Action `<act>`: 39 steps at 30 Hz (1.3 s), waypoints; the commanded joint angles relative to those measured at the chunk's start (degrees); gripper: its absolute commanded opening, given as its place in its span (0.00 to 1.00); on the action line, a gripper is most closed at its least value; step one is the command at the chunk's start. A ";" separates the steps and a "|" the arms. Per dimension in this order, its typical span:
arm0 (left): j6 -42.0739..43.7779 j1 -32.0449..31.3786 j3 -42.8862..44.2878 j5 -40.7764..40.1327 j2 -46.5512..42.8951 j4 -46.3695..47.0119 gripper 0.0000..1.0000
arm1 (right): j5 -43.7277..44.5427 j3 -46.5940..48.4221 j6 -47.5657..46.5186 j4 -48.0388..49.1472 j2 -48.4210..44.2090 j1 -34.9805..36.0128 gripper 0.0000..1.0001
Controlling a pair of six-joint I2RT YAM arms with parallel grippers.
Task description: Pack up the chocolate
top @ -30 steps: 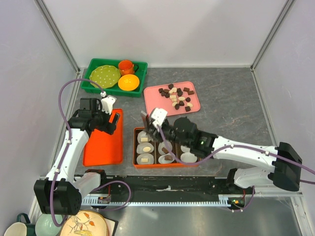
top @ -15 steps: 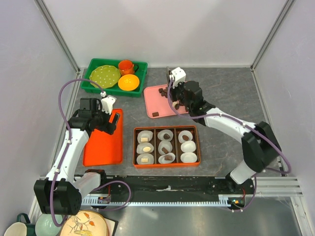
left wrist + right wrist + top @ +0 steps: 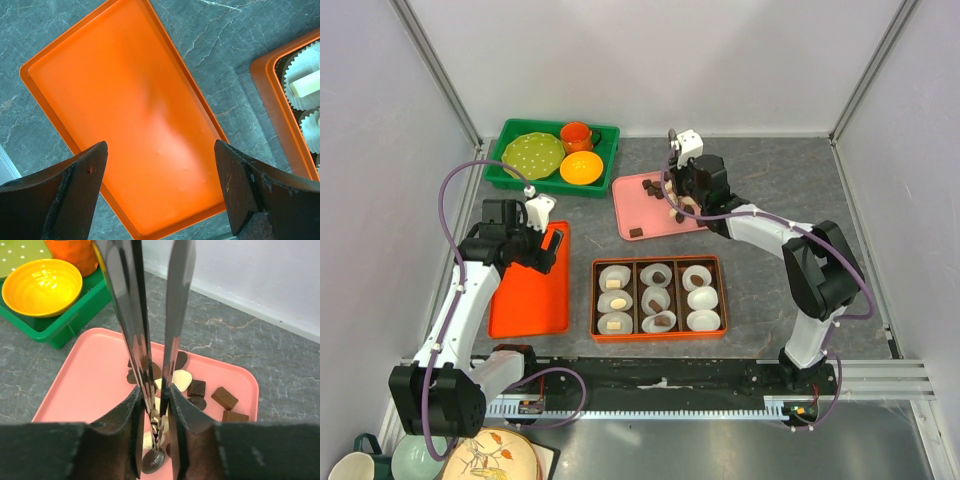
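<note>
Chocolate [image 3: 224,398] in dark brown, reddish-brown and cream pieces lies on a pink tray [image 3: 85,380]; from above the chocolate [image 3: 650,186] shows beside my right gripper [image 3: 682,195]. That right gripper [image 3: 156,405] is shut on metal tongs [image 3: 172,315], whose tips reach down to a dark oval piece [image 3: 152,462]. An orange box [image 3: 658,262] holds white paper cups, several with a piece inside. My left gripper [image 3: 160,190] hangs open and empty over a flat orange tray [image 3: 130,115]; it shows from above as the left gripper [image 3: 552,250].
A green bin [image 3: 510,172] at the back left holds a green plate, an orange cup and a yellow bowl [image 3: 42,287]. One dark piece [image 3: 635,233] lies alone near the pink tray's front edge. The orange box's rim [image 3: 272,100] lies right of the flat orange tray.
My right arm swung from the orange box back to the pink tray, carrying the tongs, and now reaches a little further over the pieces. The left arm has not moved.
</note>
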 commanded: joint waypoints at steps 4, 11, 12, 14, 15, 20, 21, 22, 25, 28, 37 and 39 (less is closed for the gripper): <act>1.64 0.39 1.33 0.06 0.00 1.26 0.94 | 1.88 -4.52 1.69 5.73 -4.27 0.06 0.42; 1.64 0.39 1.42 -0.20 -0.35 0.91 0.94 | 2.76 -4.97 2.48 6.08 -3.57 -0.47 0.47; 1.64 0.39 1.51 -0.29 -0.35 0.74 0.94 | 2.85 -5.05 2.56 6.34 -3.31 -0.56 0.47; 1.64 0.39 1.51 -0.12 -0.26 0.74 0.94 | 2.59 -5.05 2.65 6.35 -3.13 -0.73 0.47; 1.64 0.39 1.51 -0.12 -0.35 0.74 0.94 | 2.58 -4.97 2.74 6.43 -2.87 -0.82 0.47; 1.91 0.39 1.69 -0.38 -0.17 0.74 0.94 | 1.62 -5.75 2.83 6.26 -3.22 -1.00 0.47; 1.91 0.39 1.69 -0.29 -0.17 0.74 0.94 | 1.44 -6.11 2.83 6.43 -3.92 -1.00 0.47; 1.82 0.39 1.77 -0.29 -0.09 0.65 0.94 | 1.44 -6.46 2.83 6.52 -4.44 -1.00 0.47; 1.91 0.48 1.77 -0.29 -0.09 0.65 0.94 | 1.27 -8.56 2.83 6.43 -6.29 -1.00 0.47; 1.91 0.48 1.86 -0.38 -0.26 0.47 0.94 | 0.22 -10.67 4.48 6.26 -8.22 -0.91 0.48; 1.82 0.48 1.95 -0.29 -0.53 0.38 0.94 | -0.75 -16.48 5.64 8.81 -13.50 -0.91 0.48; 1.91 0.48 1.95 -0.21 -0.79 0.30 0.94 | -0.76 -16.83 5.73 9.42 -13.50 -1.00 0.48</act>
